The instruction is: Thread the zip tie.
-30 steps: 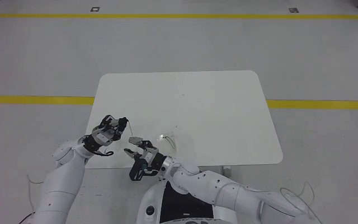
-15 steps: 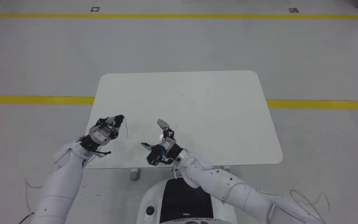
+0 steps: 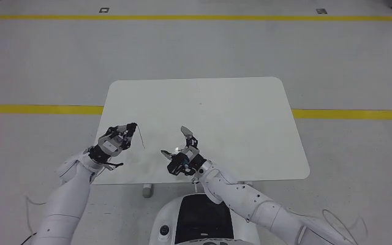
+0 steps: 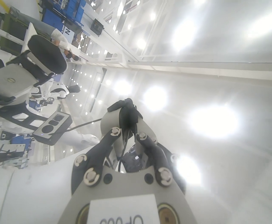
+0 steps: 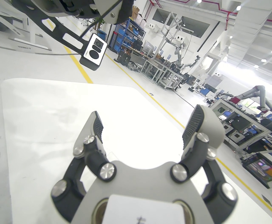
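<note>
My left gripper [image 3: 127, 130] hovers over the table's front left part, shut on a thin black zip tie [image 3: 140, 136] whose free end hangs out toward the table's middle. In the left wrist view the pads [image 4: 124, 114] pinch the zip tie's strap [image 4: 125, 141] at their tips. My right gripper [image 3: 176, 143] is to the right of it, near the front edge, open wide and holding nothing. The right wrist view shows its ribbed fingers [image 5: 96, 125] spread over the white table [image 5: 42, 118], with the left gripper [image 5: 119, 10] and the zip tie [image 5: 89, 27] farther off.
The white table [image 3: 245, 110] stands on a pale floor with yellow lines [image 3: 331, 114]. Racks and workbenches [image 5: 161, 70] stand far off in the room.
My right gripper has moved in from the table's front edge to a spot farther over the table and turned, its fingers spread. The left gripper with the zip tie has shifted slightly.
</note>
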Controlling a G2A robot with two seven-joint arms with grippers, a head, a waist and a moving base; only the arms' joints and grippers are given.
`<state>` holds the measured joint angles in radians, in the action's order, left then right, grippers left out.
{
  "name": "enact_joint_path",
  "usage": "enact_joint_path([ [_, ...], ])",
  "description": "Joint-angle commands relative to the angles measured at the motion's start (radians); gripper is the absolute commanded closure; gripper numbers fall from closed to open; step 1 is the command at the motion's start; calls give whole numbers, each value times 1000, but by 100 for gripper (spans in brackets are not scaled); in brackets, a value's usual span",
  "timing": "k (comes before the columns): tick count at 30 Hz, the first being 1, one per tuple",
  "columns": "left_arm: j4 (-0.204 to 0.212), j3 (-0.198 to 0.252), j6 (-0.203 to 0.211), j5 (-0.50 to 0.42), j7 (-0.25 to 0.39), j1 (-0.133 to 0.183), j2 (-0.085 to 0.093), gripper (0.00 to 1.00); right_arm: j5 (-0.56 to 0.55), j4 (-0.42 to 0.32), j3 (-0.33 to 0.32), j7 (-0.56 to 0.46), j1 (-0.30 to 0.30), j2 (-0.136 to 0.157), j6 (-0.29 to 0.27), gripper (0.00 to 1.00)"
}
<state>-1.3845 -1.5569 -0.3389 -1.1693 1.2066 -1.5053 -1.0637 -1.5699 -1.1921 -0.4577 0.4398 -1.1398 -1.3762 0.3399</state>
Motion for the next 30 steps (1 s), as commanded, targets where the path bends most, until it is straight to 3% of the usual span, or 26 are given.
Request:
enact_joint_path([
  [1, -14, 3, -1, -8, -4, -6, 1, 100, 0, -1, -13, 8, -3, 4, 0, 0],
  [12, -139, 5, -1, -25, -13, -49, 21, 100, 0, -51, -72, 7, -23, 46, 0, 0],
  [30, -140, 5, -1, -22, -15, -49, 22, 100, 0, -68, -77, 0, -27, 55, 0, 0],
])
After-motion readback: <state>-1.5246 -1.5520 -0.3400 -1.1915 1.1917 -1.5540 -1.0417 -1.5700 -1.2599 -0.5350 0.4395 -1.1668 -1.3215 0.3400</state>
